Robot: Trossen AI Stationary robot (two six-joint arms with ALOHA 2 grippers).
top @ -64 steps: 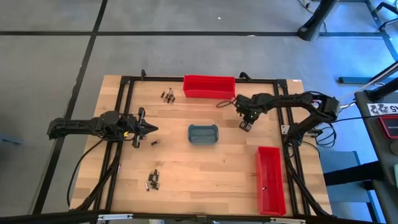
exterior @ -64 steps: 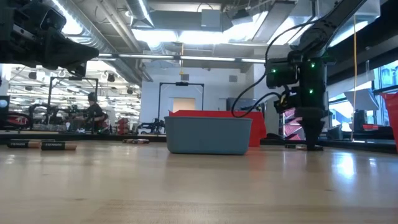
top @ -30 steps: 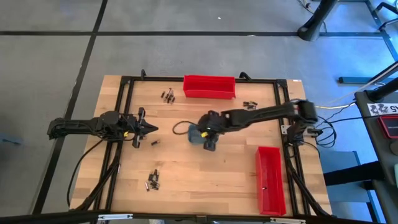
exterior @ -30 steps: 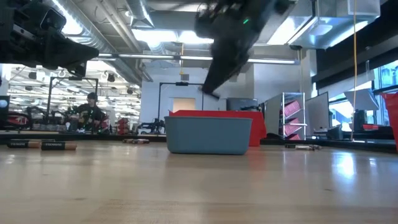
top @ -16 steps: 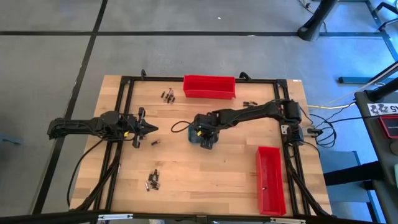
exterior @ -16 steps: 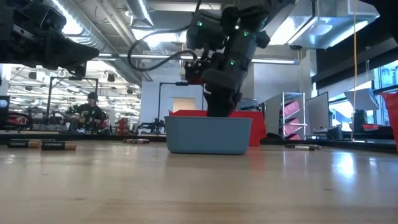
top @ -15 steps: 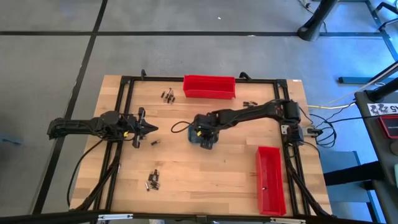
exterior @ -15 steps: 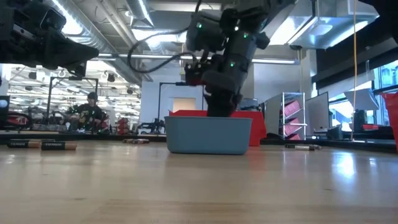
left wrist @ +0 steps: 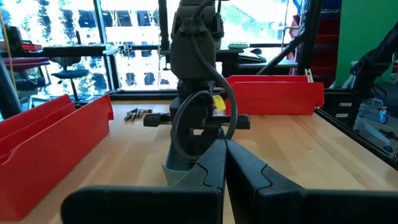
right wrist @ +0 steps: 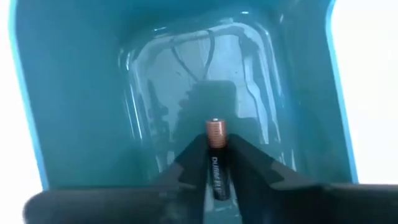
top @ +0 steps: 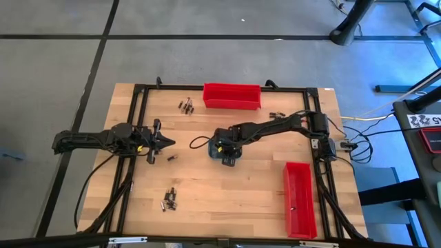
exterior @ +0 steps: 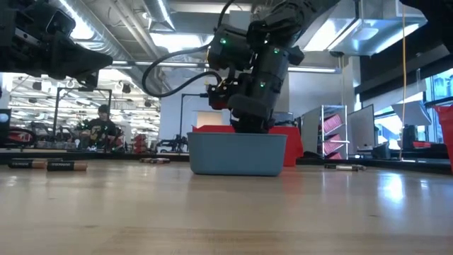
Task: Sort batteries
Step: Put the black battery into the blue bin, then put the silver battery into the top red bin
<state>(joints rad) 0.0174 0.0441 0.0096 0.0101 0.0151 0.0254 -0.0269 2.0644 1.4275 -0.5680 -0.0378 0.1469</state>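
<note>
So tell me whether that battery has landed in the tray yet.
Not yet: the battery sits between the right gripper fingers, above the tray floor.

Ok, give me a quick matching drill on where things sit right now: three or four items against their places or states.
Items:
1. right end effector
2. left end effector
3. grey-blue tray
4. red bin

Places or states:
A. far edge of the table
B. shut, waiting left of the tray
C. table centre
D. over the tray with a battery between its fingers

Pairs: 1-D, 2-B, 3-C, 4-A
</note>
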